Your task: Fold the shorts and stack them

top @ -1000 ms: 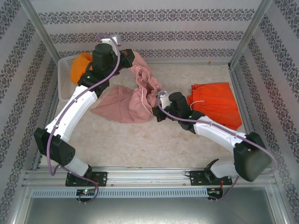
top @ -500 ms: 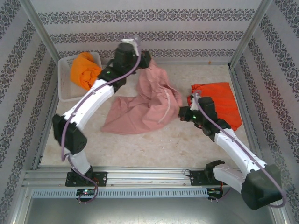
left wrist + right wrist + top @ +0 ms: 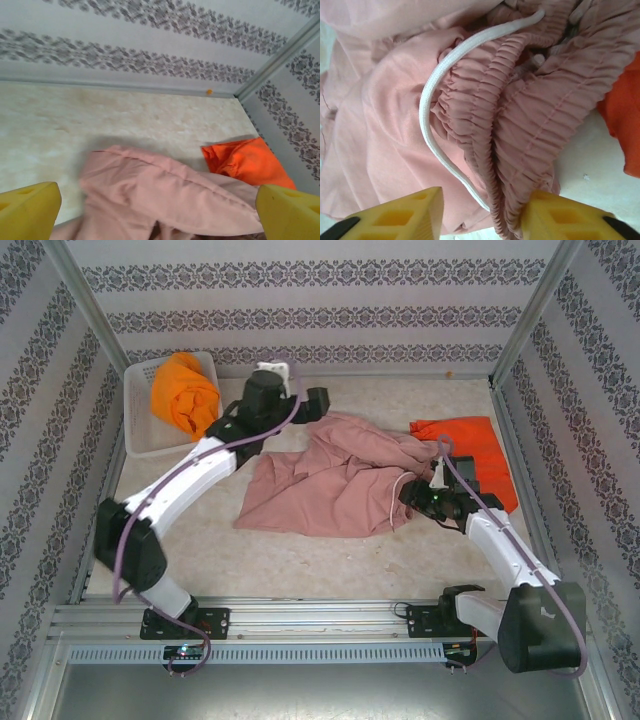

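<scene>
The dusty pink shorts (image 3: 335, 480) lie rumpled across the middle of the table, their gathered waist (image 3: 520, 115) and white drawstring (image 3: 432, 95) to the right. My left gripper (image 3: 316, 405) (image 3: 157, 210) hovers over their far edge, fingers wide apart, holding nothing. My right gripper (image 3: 410, 495) (image 3: 481, 215) straddles the bunched waistband with its fingers partly apart; the fabric touches one finger only. The red-orange shorts (image 3: 470, 455) (image 3: 245, 160) lie flat at the right. The yellow-orange shorts (image 3: 180, 390) sit bundled in the basket.
A white mesh basket (image 3: 135, 435) stands at the back left against the wall. Patterned walls and metal posts close in the table on three sides. Bare tabletop (image 3: 300, 560) lies in front of the pink shorts.
The pink shorts, held up at the back a second ago, have been carried right and lowered flat. The left gripper came down and let go. The right gripper drew back to the right.
</scene>
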You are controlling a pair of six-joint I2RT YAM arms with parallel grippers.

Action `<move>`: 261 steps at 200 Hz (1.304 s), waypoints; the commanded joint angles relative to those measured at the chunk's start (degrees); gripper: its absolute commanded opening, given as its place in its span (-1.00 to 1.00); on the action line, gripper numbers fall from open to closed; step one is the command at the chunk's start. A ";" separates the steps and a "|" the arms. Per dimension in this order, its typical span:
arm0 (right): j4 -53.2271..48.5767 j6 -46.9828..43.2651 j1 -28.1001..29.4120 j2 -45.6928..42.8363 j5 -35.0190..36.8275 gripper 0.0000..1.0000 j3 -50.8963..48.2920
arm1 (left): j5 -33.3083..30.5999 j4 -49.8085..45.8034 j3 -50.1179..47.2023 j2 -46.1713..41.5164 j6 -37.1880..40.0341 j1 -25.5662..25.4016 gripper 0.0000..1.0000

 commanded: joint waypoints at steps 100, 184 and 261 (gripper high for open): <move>-0.01 -1.43 -0.70 -2.86 -0.83 0.32 -3.74 | -0.54 -6.33 -44.96 -26.86 -16.18 5.42 0.69; 0.35 -0.16 0.85 -1.08 2.62 0.33 -6.12 | -2.76 -13.33 -51.82 -29.58 -24.05 5.50 0.55; 1.57 0.53 4.27 1.82 6.08 0.44 -6.24 | 0.78 -6.34 -53.78 -24.00 -24.60 5.48 0.48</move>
